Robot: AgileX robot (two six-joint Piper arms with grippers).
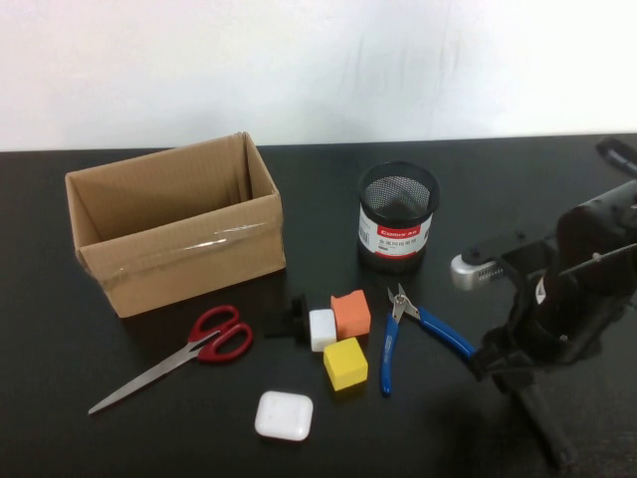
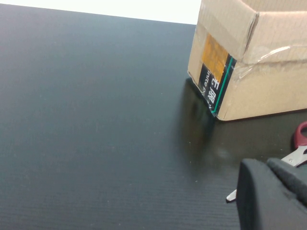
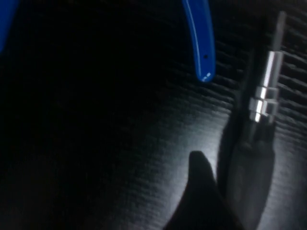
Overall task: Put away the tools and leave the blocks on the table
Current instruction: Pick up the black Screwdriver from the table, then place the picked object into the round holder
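Observation:
Red-handled scissors (image 1: pixel 204 344) lie in front of the cardboard box. Blue-handled pliers (image 1: pixel 423 324) lie right of the orange block (image 1: pixel 351 313), yellow block (image 1: pixel 345 363) and white block (image 1: pixel 322 329). My right gripper (image 1: pixel 495 360) is low over the table (image 1: pixel 119 438), just right of the pliers. In the right wrist view the black screwdriver (image 3: pixel 261 105) lies on the table beside one finger (image 3: pixel 196 191); the right gripper (image 3: pixel 240 167) is open and holds nothing. A blue pliers handle (image 3: pixel 201 43) ends just beyond the tip. My left gripper (image 2: pixel 273 196) is shut and empty, well above the table.
An open cardboard box (image 1: pixel 174 234) stands at the back left, a black mesh cup (image 1: pixel 398 229) behind the blocks. A white rounded case (image 1: pixel 284 415) lies near the front, and a small black knobbed object (image 1: pixel 289 321) sits left of the white block.

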